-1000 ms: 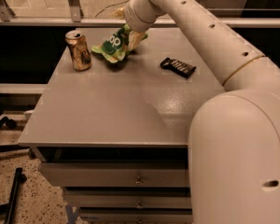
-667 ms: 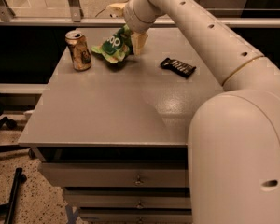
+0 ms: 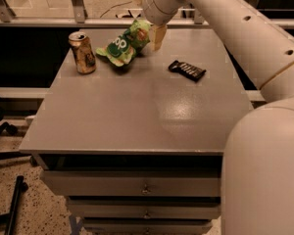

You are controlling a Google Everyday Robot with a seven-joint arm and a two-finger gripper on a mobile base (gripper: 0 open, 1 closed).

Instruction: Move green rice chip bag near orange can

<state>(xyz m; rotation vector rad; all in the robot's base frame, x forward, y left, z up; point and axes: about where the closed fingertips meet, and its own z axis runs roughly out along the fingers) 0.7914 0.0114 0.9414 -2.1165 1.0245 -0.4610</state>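
Note:
The green rice chip bag (image 3: 123, 44) lies tilted at the back of the grey table (image 3: 137, 116), a short gap to the right of the orange can (image 3: 83, 52). The can stands upright near the back left corner. My gripper (image 3: 148, 38) hangs from the white arm (image 3: 220, 18) over the bag's upper right end. One pale finger (image 3: 158, 36) shows just right of the bag and stands off it; the other shows behind the wrist, past the table's back edge. The gripper looks open.
A small flat black wrapped bar (image 3: 187, 70) lies right of the bag. The arm's large white body (image 3: 264, 170) fills the right foreground. A rail (image 3: 78, 21) runs behind the table. Drawers (image 3: 142, 185) sit under the tabletop.
The gripper's wrist has risen and shifted a little right, and the nearer finger has moved off the bag's side. The bag and the can stay where they were.

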